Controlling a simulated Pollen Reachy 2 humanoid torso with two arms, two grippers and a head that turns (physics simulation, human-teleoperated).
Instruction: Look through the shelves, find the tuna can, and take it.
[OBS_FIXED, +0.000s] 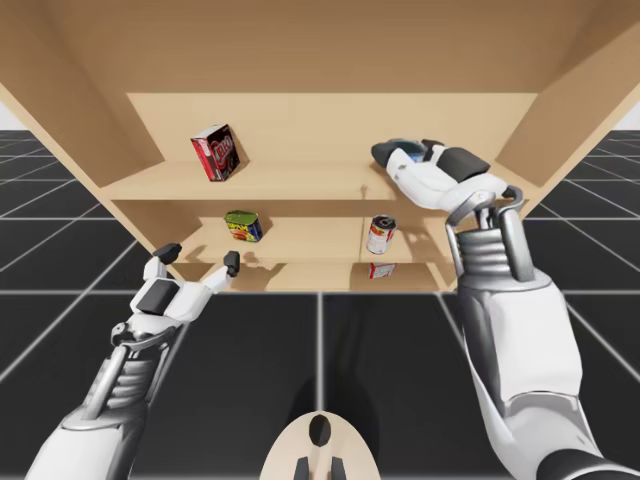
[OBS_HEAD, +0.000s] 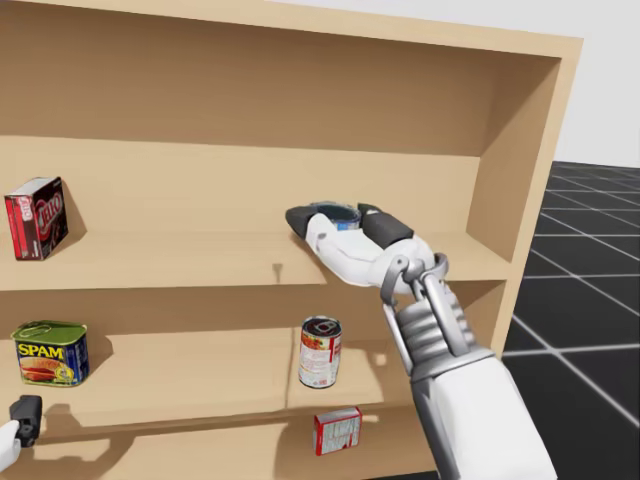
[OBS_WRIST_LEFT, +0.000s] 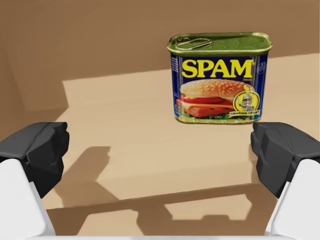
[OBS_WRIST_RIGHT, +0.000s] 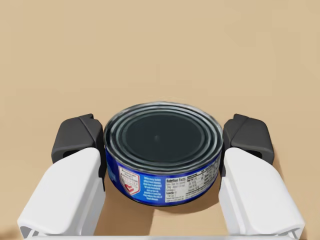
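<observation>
Left gripper (OBS_FIXED: 200, 257): fingers spread, empty, before middle shelf; rectangular blue can (OBS_WRIST_LEFT: 219, 80) ahead, untouched.
Right gripper (OBS_HEAD: 335, 217): pads (OBS_WRIST_RIGHT: 80, 140) pressed on both sides of tuna can (OBS_WRIST_RIGHT: 164, 150), on top shelf (OBS_HEAD: 200, 260), right part.
Risk: narrow contact on smooth round wall, so can may slip during lift-out. Hasty withdrawal could catch the shelf edge.

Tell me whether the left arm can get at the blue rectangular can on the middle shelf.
Probably yes: its jaws stand open facing the blue rectangular can, with bare shelf between and nothing in the way.
</observation>
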